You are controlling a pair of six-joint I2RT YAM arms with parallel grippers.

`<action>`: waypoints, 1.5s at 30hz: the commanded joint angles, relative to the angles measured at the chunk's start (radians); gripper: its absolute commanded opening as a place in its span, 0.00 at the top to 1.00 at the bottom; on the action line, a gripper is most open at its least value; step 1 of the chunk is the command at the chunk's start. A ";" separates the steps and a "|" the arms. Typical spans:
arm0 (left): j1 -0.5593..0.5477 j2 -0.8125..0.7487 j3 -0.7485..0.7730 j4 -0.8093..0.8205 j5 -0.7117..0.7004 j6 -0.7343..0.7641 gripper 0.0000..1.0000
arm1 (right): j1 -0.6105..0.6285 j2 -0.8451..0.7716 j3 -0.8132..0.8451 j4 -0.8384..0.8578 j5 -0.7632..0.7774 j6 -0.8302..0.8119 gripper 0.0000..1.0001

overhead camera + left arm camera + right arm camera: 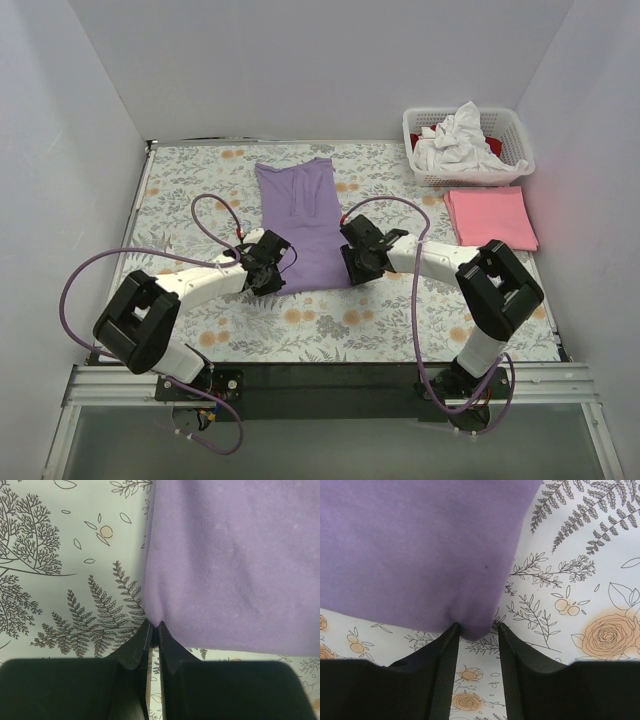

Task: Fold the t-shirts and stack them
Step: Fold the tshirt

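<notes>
— At the near hem of the lavender t-shirt (305,215), what did the left gripper (154,626) show?
— Fingers pressed together, pinching the hem's near left corner.
— And the right gripper (476,627)?
— Jaws stood apart, the near right corner lying between them; no pinch was evident.
— Position of the garment?
— Flat on the floral cloth (200,190), mid-table, running lengthwise away from the arms.
— Farther off?
— A folded pink t-shirt (490,217) lay to the right. Beyond it, far right, a white basket (470,178) held a crumpled white t-shirt (455,140) over a red t-shirt (492,147).
</notes>
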 commanded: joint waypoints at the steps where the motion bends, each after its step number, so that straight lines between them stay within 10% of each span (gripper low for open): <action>1: -0.005 -0.004 -0.053 -0.060 0.048 -0.007 1.00 | 0.021 0.045 -0.029 -0.076 -0.015 0.008 0.59; 23: -0.005 0.019 -0.044 -0.076 0.059 -0.016 1.00 | 0.038 0.166 -0.082 -0.113 -0.011 0.016 0.71; 31: -0.005 0.039 -0.047 -0.076 0.063 -0.016 1.00 | 0.040 0.207 -0.086 -0.102 -0.017 -0.029 0.99; 38: -0.016 0.016 -0.044 -0.114 0.101 -0.012 1.00 | 0.063 0.136 -0.097 -0.152 -0.101 -0.067 0.99; 45: -0.282 -0.148 -0.041 -0.319 0.187 -0.189 1.00 | 0.225 -0.064 -0.206 -0.347 -0.247 -0.015 0.99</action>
